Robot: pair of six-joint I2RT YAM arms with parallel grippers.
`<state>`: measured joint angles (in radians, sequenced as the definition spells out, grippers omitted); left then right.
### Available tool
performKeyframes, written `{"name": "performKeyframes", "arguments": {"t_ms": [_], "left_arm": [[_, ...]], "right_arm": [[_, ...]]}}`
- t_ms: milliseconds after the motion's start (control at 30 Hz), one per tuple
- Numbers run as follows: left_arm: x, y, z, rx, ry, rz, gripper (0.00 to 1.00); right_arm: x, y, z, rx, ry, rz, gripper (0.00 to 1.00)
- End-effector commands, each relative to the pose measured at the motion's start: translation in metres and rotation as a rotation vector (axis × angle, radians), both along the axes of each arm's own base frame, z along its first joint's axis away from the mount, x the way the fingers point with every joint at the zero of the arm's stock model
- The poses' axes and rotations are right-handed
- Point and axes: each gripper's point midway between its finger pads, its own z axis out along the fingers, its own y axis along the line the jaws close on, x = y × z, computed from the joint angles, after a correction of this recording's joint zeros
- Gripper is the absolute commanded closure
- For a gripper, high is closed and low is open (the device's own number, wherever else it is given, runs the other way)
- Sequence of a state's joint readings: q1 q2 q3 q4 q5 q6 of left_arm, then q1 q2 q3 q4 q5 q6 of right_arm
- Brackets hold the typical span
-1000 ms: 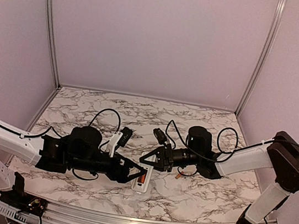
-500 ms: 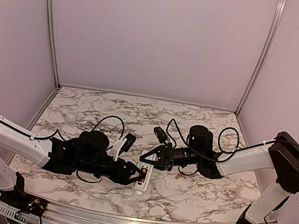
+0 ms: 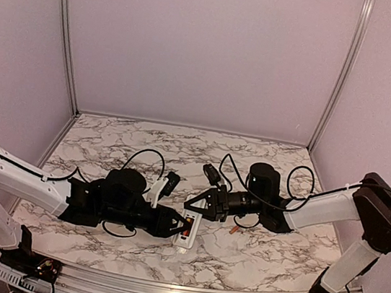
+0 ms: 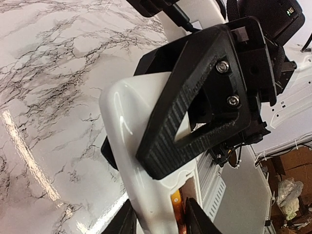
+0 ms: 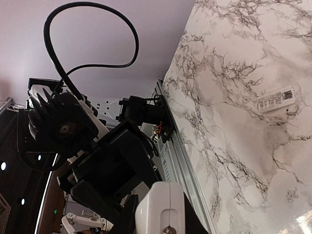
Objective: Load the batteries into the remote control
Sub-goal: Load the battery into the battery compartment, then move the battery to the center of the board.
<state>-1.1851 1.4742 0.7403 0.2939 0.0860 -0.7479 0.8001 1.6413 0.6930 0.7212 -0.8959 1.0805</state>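
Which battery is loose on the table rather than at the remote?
The battery lying on the marble under the right arm, right of the remote control. The other battery sits in the remote's bay at the left gripper.

A battery (image 3: pixel 233 230) right of the remote control (image 3: pixel 183 242)

White arm links (image 3: pixel 19 181), black joints (image 3: pixel 379 212), looping cables (image 3: pixel 143 155)

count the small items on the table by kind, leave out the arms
white rectangular remote control: 1
small orange cylindrical batteries: 2, one in its bay, one lying apart
flat white labelled piece: 1
total: 4
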Motion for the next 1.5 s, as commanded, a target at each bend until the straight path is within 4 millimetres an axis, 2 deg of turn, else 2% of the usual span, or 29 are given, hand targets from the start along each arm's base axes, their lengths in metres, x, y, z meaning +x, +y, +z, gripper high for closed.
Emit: {"name": "performKeyframes", "arguments": {"t_ms": [0,133,333,433,467,533,600,733,800,867,1067,1167,1267,1467], "left_arm": [[0.006,0.005,-0.022,0.111,-0.007,0.011,0.66],[0.006,0.009,-0.028,0.152,-0.010,0.015,0.68],[0.022,0.019,-0.040,0.247,-0.022,0.111,0.73],[0.024,0.018,-0.038,0.244,-0.033,0.116,0.75],[0.023,0.016,-0.034,0.232,-0.044,0.103,0.71],[0.021,0.012,-0.022,0.201,-0.080,0.066,0.50],[0.019,0.011,-0.002,0.156,-0.123,0.044,0.37],[0.024,0.021,0.045,0.101,-0.236,0.034,0.24],[0.029,0.029,0.058,0.097,-0.272,0.034,0.19],[0.036,0.039,0.062,0.121,-0.309,0.040,0.17],[0.060,0.072,0.041,0.332,-0.362,0.057,0.13],[0.072,0.076,0.021,0.473,-0.371,0.041,0.15],[0.076,0.059,0.007,0.526,-0.363,-0.027,0.19],[0.085,-0.002,-0.014,0.525,-0.343,-0.150,0.30]], "right_arm": [[0.000,0.002,0.032,0.072,-0.047,0.009,1.00],[0.001,0.001,0.033,0.076,-0.047,0.008,1.00],[0.003,0.001,0.026,0.046,-0.044,-0.007,1.00],[0.004,0.000,0.024,0.038,-0.042,-0.010,1.00],[0.005,0.000,0.023,0.036,-0.043,-0.012,1.00],[0.007,-0.002,0.019,0.028,-0.042,-0.019,1.00],[0.009,-0.006,0.016,0.023,-0.043,-0.030,1.00],[0.014,-0.013,0.011,0.008,-0.051,-0.052,1.00],[0.014,-0.017,0.009,0.000,-0.055,-0.059,1.00],[0.016,-0.020,0.008,-0.003,-0.059,-0.066,1.00],[0.025,-0.034,0.006,-0.019,-0.076,-0.099,1.00],[0.033,-0.047,0.004,-0.049,-0.102,-0.132,1.00],[0.041,-0.065,0.003,-0.074,-0.114,-0.176,1.00],[0.068,-0.124,-0.003,-0.137,-0.125,-0.327,1.00]]}}
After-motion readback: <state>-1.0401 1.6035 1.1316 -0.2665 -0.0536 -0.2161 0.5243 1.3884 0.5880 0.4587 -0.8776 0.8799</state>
